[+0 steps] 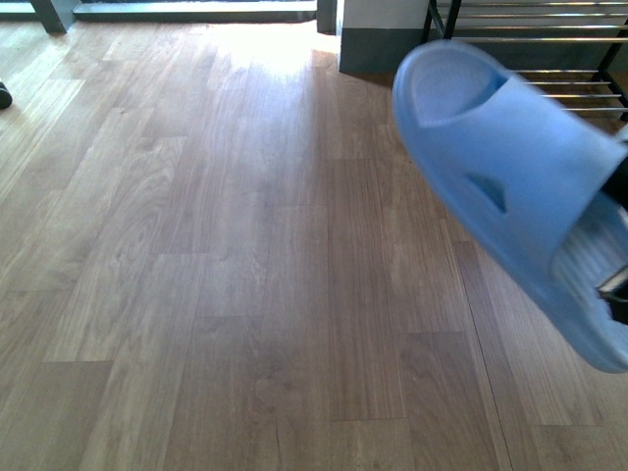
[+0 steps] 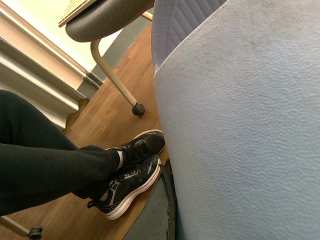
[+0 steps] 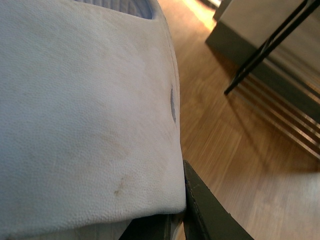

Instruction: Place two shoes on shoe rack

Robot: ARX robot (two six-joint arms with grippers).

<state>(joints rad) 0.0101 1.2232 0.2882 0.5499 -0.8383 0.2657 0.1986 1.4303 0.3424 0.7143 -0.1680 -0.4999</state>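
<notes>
Right pincer (image 1: 616, 290) grips slide (image 1: 510, 186); I steer toward rack (image 1: 549, 40) at 1 o'clock, sole level. Left pincer (image 2: 166, 207): cannot tell.

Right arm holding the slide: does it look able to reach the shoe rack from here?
Probably yes. The right tool holds the pale blue slide aloft just short of the shoe rack, and only bare wood floor shows between them.
</notes>
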